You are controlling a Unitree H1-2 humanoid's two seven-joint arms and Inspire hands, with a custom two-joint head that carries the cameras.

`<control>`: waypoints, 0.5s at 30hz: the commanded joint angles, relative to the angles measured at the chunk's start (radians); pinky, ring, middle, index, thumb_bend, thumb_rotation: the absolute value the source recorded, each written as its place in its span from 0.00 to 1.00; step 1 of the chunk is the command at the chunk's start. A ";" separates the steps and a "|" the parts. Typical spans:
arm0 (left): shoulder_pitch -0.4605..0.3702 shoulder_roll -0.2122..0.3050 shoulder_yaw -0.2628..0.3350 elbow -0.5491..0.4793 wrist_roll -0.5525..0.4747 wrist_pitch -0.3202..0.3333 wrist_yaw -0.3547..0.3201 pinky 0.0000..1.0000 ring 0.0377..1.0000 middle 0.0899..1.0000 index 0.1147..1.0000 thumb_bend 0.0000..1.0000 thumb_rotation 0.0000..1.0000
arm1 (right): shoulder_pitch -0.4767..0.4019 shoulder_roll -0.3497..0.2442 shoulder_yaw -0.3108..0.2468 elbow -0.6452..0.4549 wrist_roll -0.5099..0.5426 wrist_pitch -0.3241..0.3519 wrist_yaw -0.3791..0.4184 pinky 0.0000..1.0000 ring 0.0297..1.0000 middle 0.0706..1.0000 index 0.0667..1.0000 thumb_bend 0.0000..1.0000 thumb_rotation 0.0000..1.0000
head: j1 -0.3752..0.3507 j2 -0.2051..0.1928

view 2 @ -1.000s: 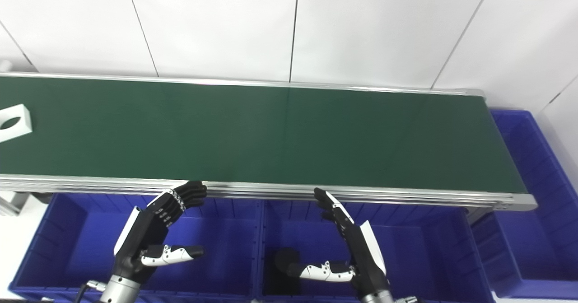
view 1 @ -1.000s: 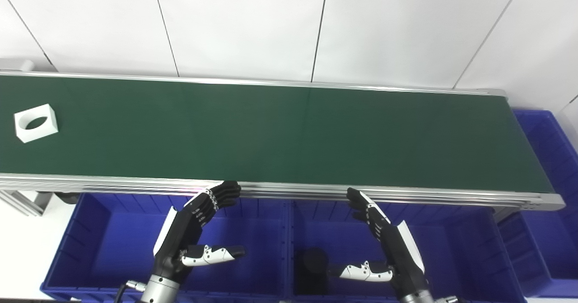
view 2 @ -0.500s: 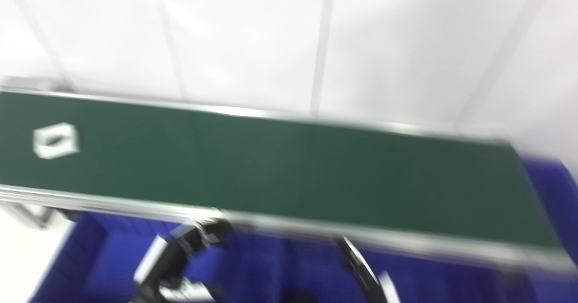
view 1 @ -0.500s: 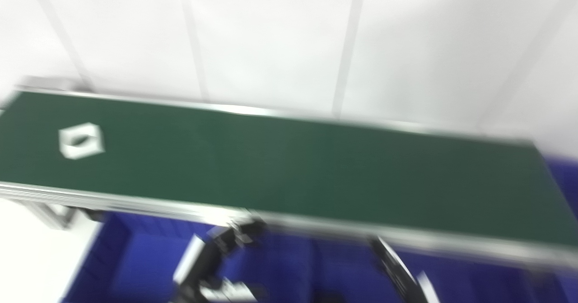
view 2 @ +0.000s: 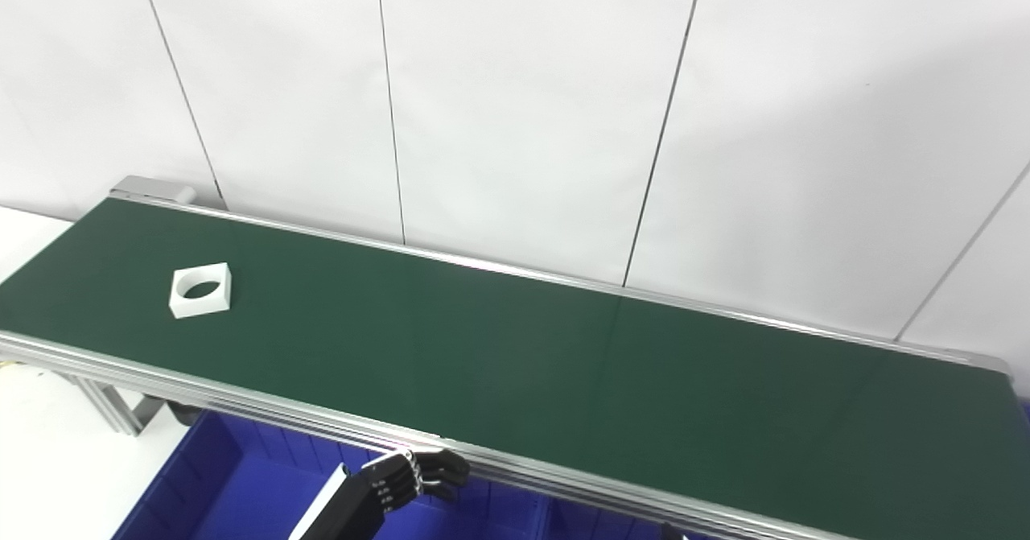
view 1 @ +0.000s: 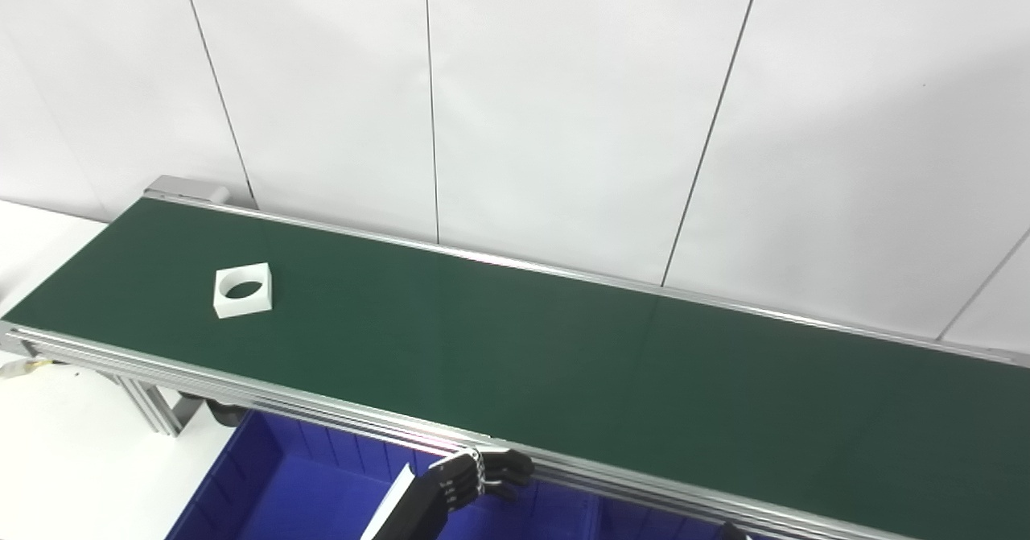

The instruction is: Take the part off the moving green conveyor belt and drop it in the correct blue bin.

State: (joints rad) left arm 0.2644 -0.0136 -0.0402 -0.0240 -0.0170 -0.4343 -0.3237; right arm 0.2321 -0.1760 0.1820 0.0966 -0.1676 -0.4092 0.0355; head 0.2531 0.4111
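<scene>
The white square part (view 1: 243, 290) with its round hole lies near the far left end of the green conveyor belt (view 1: 563, 363), well apart from the left hand (view 1: 459, 488) below the near rail. Only curled fingers show — holding nothing, it seems — and the right hand is barely in view. The step is waiting; next, a timed reach over the rail — then a blue bin (view 1: 265, 492).

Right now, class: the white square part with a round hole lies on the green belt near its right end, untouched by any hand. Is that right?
Not quite. The white square part lies near the left end of the green belt, as the left eye view shows. The rest holds: the left hand is below the belt's near rail, not touching it.
</scene>
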 commanded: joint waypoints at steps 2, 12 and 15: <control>-0.007 0.009 -0.007 -0.035 -0.005 -0.036 0.016 0.63 0.68 0.70 0.66 1.00 0.26 | -0.012 -0.007 0.007 -0.019 0.007 -0.060 -0.020 0.90 0.93 0.92 0.93 1.00 0.26 | 0.003 -0.007; -0.016 0.019 -0.009 -0.076 -0.016 -0.036 0.006 0.63 0.69 0.70 0.67 0.99 0.25 | -0.019 -0.004 0.021 -0.006 0.004 -0.060 -0.041 0.90 0.92 0.91 0.91 1.00 0.23 | -0.014 -0.027; -0.020 0.023 -0.011 -0.090 -0.021 -0.036 0.003 0.64 0.70 0.71 0.67 0.99 0.25 | -0.019 -0.004 0.025 -0.010 0.002 -0.060 -0.044 0.89 0.92 0.91 0.91 1.00 0.22 | -0.019 -0.024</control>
State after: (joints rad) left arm 0.2583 0.0027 -0.0463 -0.0736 -0.0196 -0.4342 -0.3207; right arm 0.2207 -0.1785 0.2045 0.1053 -0.1681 -0.4093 0.0071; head 0.2347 0.3866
